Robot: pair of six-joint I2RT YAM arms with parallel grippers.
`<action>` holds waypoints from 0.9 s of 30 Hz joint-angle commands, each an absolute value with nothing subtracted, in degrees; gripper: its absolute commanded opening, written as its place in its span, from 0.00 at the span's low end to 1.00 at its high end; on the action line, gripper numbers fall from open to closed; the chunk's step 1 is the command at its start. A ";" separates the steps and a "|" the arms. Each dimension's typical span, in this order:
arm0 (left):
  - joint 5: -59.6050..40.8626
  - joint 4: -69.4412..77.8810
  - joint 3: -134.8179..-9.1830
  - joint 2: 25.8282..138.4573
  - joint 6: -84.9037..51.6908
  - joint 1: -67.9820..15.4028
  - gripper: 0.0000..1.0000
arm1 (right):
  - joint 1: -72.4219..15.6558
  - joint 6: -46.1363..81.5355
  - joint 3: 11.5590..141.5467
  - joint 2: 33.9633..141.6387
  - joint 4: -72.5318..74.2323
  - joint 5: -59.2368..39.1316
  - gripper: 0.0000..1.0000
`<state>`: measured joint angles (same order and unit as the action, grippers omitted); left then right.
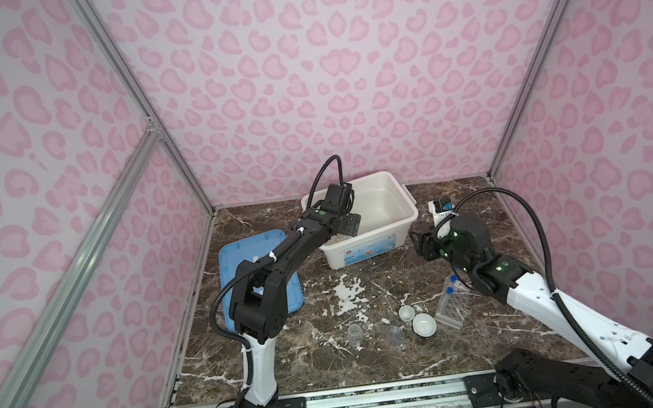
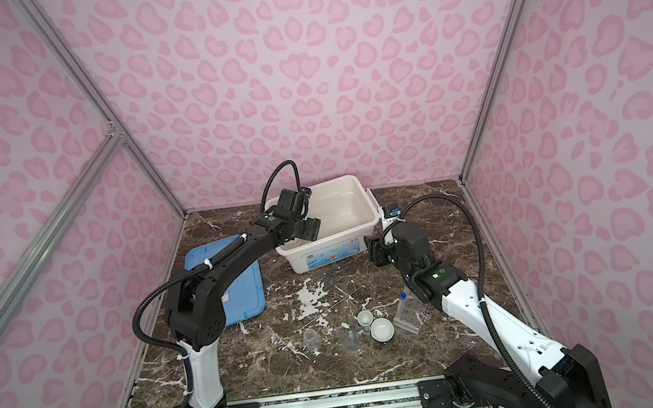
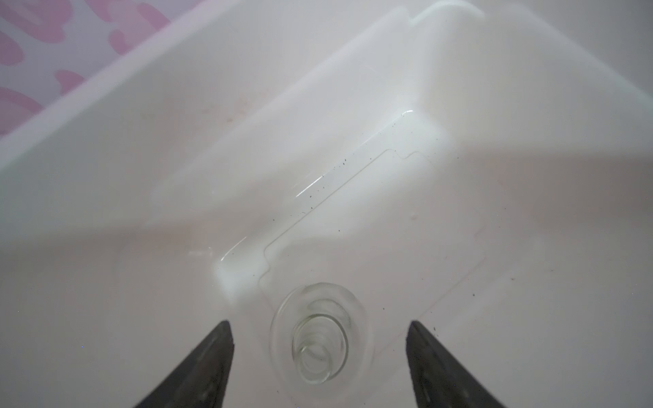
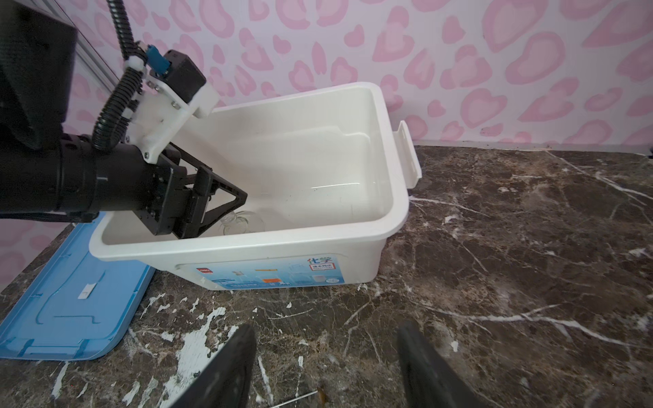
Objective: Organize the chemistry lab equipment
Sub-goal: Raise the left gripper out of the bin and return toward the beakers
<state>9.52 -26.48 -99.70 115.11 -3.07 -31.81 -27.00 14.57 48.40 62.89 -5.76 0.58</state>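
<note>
Inside the white box [image 4: 353, 226], the left gripper [image 3: 318, 323] stands wide, its jaws either side of a small glass flask [image 3: 319, 339]. The flask sits on the box floor, apparently upright and touching neither jaw. The step in hand looks like setting the flask down. Done well, the gripper rises straight up with jaws kept wide, so neither clips the neck and tips the glass. The right gripper [image 4: 327, 332] hovers open and empty over the desk [image 4: 494, 265]. Not yet packed, in both top views: a second flask [image 1: 355, 333], two white dishes [image 1: 424, 323] and the tube rack [image 1: 451, 308].
</note>
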 commanded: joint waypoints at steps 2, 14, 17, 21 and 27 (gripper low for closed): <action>12.45 -24.46 -97.43 109.82 -3.18 -32.42 0.87 | -27.07 14.25 48.11 62.57 -5.97 1.13 0.67; 21.66 -19.25 -80.59 90.09 -2.64 -38.42 0.98 | -27.09 13.77 47.07 60.67 -6.17 2.09 0.72; 21.77 -19.16 -74.62 84.78 -4.31 -39.90 0.98 | -27.14 13.87 46.84 60.40 -6.30 2.26 0.73; 23.80 -20.21 -67.97 79.14 -4.81 -43.00 0.98 | -27.07 14.16 46.81 60.14 -6.52 2.98 0.73; 22.32 -26.20 -61.94 74.66 -4.14 -48.27 0.98 | -27.07 14.46 46.36 58.98 -6.33 3.39 0.74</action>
